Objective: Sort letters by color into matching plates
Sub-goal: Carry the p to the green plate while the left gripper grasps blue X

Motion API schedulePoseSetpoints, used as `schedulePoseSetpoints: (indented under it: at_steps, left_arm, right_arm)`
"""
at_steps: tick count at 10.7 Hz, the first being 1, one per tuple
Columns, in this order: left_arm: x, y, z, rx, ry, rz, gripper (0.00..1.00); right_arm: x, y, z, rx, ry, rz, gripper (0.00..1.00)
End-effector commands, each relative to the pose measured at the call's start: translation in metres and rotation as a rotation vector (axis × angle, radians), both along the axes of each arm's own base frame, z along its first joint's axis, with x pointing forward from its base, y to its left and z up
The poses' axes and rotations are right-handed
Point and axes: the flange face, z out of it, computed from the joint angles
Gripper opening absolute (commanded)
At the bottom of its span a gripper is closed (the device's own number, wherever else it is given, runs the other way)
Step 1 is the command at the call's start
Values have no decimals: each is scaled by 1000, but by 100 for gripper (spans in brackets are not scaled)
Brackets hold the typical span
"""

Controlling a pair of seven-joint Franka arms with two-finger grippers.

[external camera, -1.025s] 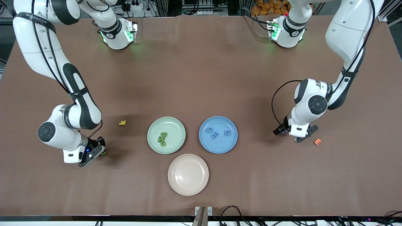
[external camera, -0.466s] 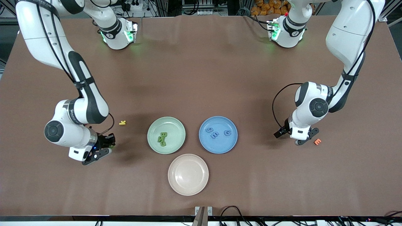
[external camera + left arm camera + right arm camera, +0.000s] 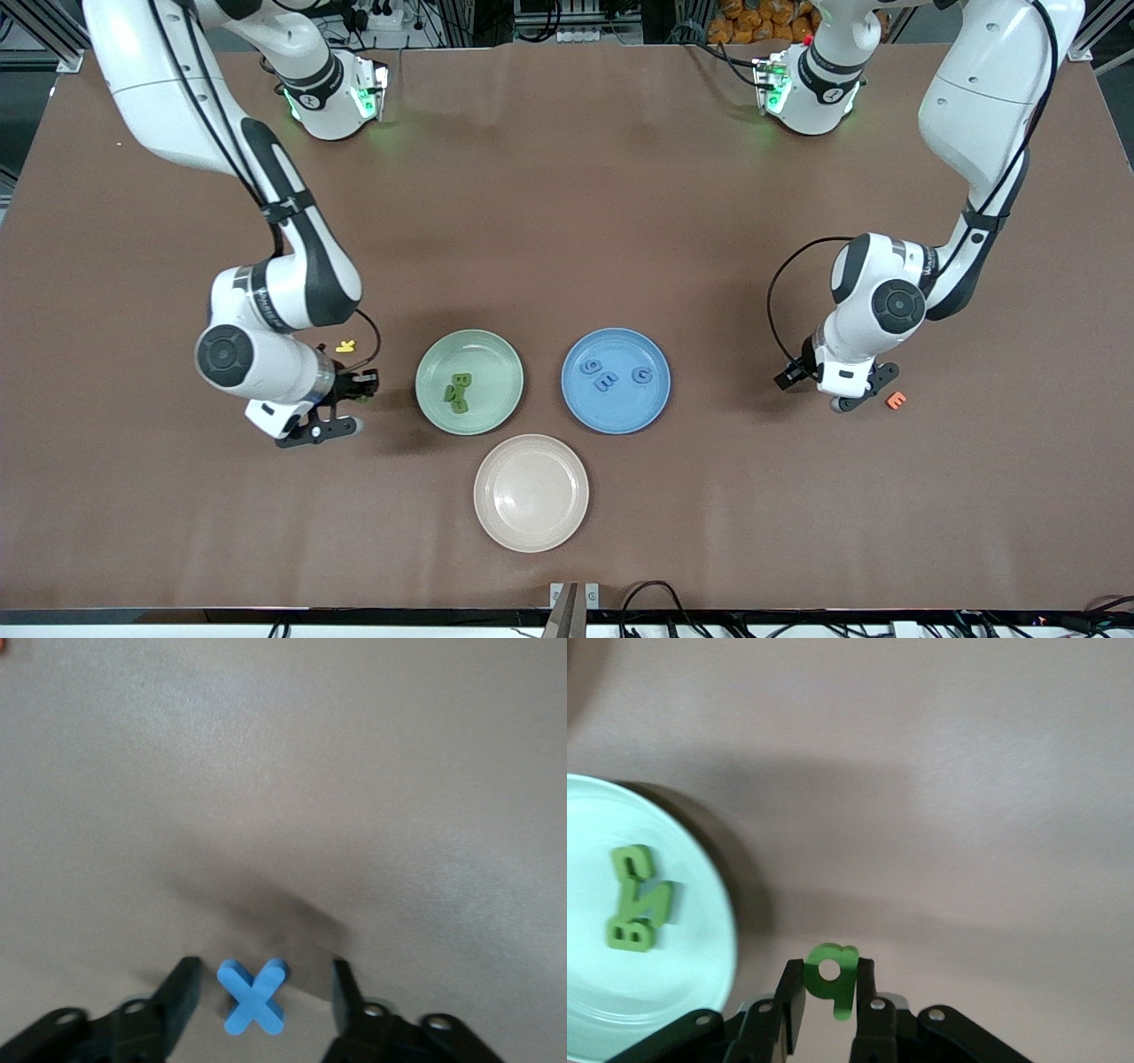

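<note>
My right gripper (image 3: 330, 425) is shut on a dark green letter (image 3: 833, 974) shaped like a q. It holds the letter over the table just beside the mint green plate (image 3: 496, 350), toward the right arm's end. That plate (image 3: 620, 1010) holds other green letters (image 3: 458, 392), which also show in the right wrist view (image 3: 642, 908). The blue plate (image 3: 651, 408) holds three blue letters (image 3: 607, 377). My left gripper (image 3: 261, 992) is open and low over the table, with a blue X letter (image 3: 254, 995) lying between its fingers. In the front view my left gripper (image 3: 855, 397) hides the X.
A beige plate (image 3: 532, 492), with nothing on it, stands nearer the camera than the two plates. A yellow letter (image 3: 345, 346) lies on the table beside my right arm. An orange letter (image 3: 896, 400) lies right beside my left gripper.
My right arm has carried the green letter from the right arm's end of the table toward the mint plate. My left gripper has shifted only slightly over the blue X.
</note>
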Motion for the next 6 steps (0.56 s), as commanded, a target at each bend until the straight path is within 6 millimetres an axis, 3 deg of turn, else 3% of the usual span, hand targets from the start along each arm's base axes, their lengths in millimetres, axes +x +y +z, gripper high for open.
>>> schedulePoseSetpoints:
  at_steps: [1, 6]
  left_arm:
    - [-1, 2, 3, 29, 26, -27, 0]
    - [1, 2, 17, 36, 16, -25, 0]
  right_arm:
    - [-15, 55, 11, -12, 8, -155, 14]
    - [-53, 157, 6, -22, 33, -384, 14]
